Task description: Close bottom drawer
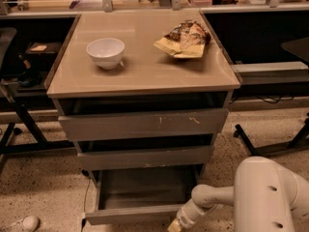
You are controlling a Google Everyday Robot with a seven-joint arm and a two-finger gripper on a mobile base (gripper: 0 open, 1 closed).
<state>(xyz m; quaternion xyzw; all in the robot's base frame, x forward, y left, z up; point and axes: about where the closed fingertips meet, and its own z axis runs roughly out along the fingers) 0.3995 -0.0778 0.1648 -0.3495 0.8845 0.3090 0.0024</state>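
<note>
bottom drawer (130,214) pulled out, front runs left-right. gripper (175,225) just near its right end, grip state can't tell. push goes far.

Dim warm light; gripper (175,224) bottom-centre, perhaps shadowed.

The gripper (174,225) sits low beside the right front corner of the open bottom drawer (130,215).

Matt metal bottom drawer (130,214), gripper (174,226) beside
</note>
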